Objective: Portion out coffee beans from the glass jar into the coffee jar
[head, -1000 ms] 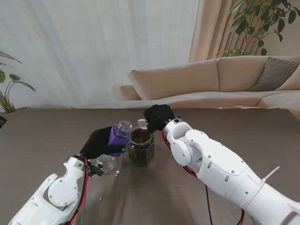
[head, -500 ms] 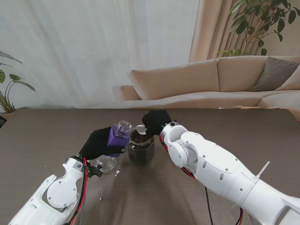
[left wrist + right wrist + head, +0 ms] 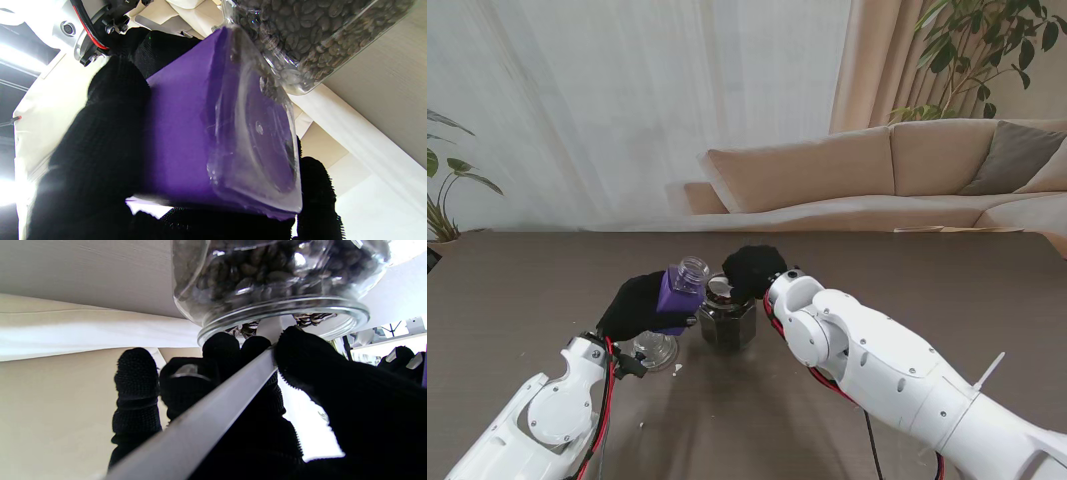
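Observation:
The glass jar (image 3: 728, 320) of coffee beans stands open on the table in front of me. My left hand (image 3: 637, 305) is shut on the small purple-labelled coffee jar (image 3: 682, 285), holding it lifted and tilted, mouth up, just left of the glass jar. The left wrist view shows the purple jar (image 3: 200, 133) close against the bean jar (image 3: 310, 33). My right hand (image 3: 749, 270) is shut on a white scoop (image 3: 206, 420). Its tip reaches into the mouth of the glass jar (image 3: 267, 280). The scoop's bowl is visible at the jar's mouth.
A small clear glass piece (image 3: 657, 350) lies on the table under my left hand. A tiny white speck (image 3: 677, 368) lies beside it. A beige sofa (image 3: 877, 170) stands past the table's far edge, and plants stand at both sides of the room.
My right hand has moved left and down over the glass jar, bringing the scoop's tip into the jar's mouth. The left hand and purple jar have stayed put.

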`<state>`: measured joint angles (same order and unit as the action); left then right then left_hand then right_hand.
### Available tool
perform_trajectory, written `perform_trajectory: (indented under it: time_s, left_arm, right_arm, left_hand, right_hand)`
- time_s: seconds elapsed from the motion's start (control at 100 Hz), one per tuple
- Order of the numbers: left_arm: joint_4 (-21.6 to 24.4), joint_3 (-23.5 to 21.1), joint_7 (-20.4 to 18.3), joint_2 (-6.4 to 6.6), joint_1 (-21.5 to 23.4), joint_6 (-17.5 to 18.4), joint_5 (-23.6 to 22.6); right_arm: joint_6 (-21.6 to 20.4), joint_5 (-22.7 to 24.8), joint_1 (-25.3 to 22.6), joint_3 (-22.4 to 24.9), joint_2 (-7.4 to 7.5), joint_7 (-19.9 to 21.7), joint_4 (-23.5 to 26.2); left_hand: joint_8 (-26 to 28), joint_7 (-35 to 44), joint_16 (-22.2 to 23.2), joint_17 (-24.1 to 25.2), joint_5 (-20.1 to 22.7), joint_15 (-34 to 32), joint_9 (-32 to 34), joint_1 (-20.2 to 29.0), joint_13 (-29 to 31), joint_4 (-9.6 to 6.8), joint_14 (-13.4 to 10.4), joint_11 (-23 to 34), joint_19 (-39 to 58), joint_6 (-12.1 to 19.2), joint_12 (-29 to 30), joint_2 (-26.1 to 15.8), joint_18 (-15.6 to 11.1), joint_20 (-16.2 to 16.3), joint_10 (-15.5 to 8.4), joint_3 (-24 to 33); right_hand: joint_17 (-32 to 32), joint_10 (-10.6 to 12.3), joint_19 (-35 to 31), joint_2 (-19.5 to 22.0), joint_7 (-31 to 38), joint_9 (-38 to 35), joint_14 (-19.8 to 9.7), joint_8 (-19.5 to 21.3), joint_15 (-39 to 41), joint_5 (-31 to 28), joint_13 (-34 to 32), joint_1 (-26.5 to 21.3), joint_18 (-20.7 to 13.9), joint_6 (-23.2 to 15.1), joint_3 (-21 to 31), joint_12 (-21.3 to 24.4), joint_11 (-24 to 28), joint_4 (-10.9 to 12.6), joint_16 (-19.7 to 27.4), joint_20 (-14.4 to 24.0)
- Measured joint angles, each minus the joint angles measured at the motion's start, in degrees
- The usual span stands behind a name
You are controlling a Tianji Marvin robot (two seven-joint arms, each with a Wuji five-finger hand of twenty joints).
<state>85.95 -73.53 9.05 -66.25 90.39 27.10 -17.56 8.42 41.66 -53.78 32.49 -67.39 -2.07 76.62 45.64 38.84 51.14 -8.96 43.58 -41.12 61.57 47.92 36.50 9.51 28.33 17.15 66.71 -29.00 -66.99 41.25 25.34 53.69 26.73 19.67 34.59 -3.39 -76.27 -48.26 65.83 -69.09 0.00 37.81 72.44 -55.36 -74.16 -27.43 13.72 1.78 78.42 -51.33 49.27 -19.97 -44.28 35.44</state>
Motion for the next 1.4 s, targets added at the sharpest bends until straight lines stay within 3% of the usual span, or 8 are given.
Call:
perform_trajectory:
  time_s: [0.55, 0.74, 0.88, 1.05, 1.25, 1.4]
  left_arm:
    - [0.0, 0.2, 0.28, -0.01, -0.07, -0.63, 0.0]
    - [-0.04, 0.47, 0.3, -0.02, -0.24, -0.87, 0.06]
    - [-0.1, 0.55, 0.25, -0.02, -0.37, -0.91, 0.06]
    - [-0.11, 0.57, 0.22, -0.03, -0.45, -0.92, 0.06]
    - [0.0, 0.38, 0.27, -0.03, -0.29, -0.91, -0.05]
    - [0.02, 0.34, 0.32, -0.03, -0.17, -0.89, -0.06]
  right_arm:
    - [7.56, -4.8, -1.09, 3.32, -0.85, 1.54, 2.81]
    - [7.36, -4.25, -1.07, 3.56, -0.71, 1.77, 2.87]
    - [3.98, -0.02, -0.37, 2.11, -0.24, 1.37, 1.81]
    - [2.25, 0.62, 0.79, -0.1, 0.09, 1.33, 0.65]
    - [0.99, -2.36, 0.61, 0.67, 0.12, 3.24, 1.04]
    - [2.54, -4.62, -0.39, 1.91, 0.09, 3.76, 2.24]
  left_hand:
    - [0.0, 0.0, 0.0, 0.0, 0.0, 0.0, 0.0, 0.0, 0.0, 0.0, 0.0, 0.0, 0.0, 0.0, 0.0, 0.0, 0.0, 0.0, 0.0, 0.0]
    - [0.0, 0.0, 0.0, 0.0, 0.0, 0.0, 0.0, 0.0, 0.0, 0.0, 0.0, 0.0, 0.0, 0.0, 0.0, 0.0, 0.0, 0.0, 0.0, 0.0]
    - [0.0, 0.0, 0.0, 0.0, 0.0, 0.0, 0.0, 0.0, 0.0, 0.0, 0.0, 0.0, 0.0, 0.0, 0.0, 0.0, 0.0, 0.0, 0.0, 0.0]
    - [0.0, 0.0, 0.0, 0.0, 0.0, 0.0, 0.0, 0.0, 0.0, 0.0, 0.0, 0.0, 0.0, 0.0, 0.0, 0.0, 0.0, 0.0, 0.0, 0.0]
    - [0.0, 0.0, 0.0, 0.0, 0.0, 0.0, 0.0, 0.0, 0.0, 0.0, 0.0, 0.0, 0.0, 0.0, 0.0, 0.0, 0.0, 0.0, 0.0, 0.0]
    - [0.0, 0.0, 0.0, 0.0, 0.0, 0.0, 0.0, 0.0, 0.0, 0.0, 0.0, 0.0, 0.0, 0.0, 0.0, 0.0, 0.0, 0.0, 0.0, 0.0]
  right_hand:
    - [0.0, 0.01, 0.0, 0.0, 0.0, 0.0, -0.01, 0.0, 0.0, 0.0, 0.0, 0.0, 0.0, 0.0, 0.0, 0.0, 0.0, 0.0, 0.0, 0.0]
    - [0.0, 0.0, 0.0, 0.0, 0.0, 0.0, -0.01, 0.0, 0.0, 0.0, 0.0, 0.0, 0.0, 0.0, 0.0, 0.0, 0.0, 0.0, 0.0, 0.0]
    - [0.0, 0.01, 0.0, 0.0, 0.0, 0.0, -0.01, 0.0, 0.0, 0.0, 0.0, 0.0, 0.0, 0.0, 0.0, 0.0, 0.0, 0.0, 0.0, 0.0]
    - [0.0, 0.01, 0.0, 0.0, 0.0, 0.0, -0.01, 0.0, 0.0, 0.0, 0.0, 0.0, 0.0, -0.01, 0.0, 0.0, 0.0, 0.0, 0.0, 0.0]
    - [0.0, 0.02, 0.0, 0.0, 0.0, 0.0, -0.01, 0.0, 0.0, 0.0, 0.0, 0.0, 0.0, -0.04, 0.0, 0.0, 0.0, -0.01, 0.0, 0.0]
    - [0.0, 0.02, 0.0, 0.0, 0.0, 0.0, -0.01, 0.0, -0.21, 0.0, 0.0, 0.0, 0.0, -0.04, 0.0, 0.0, 0.0, -0.01, 0.0, 0.0]
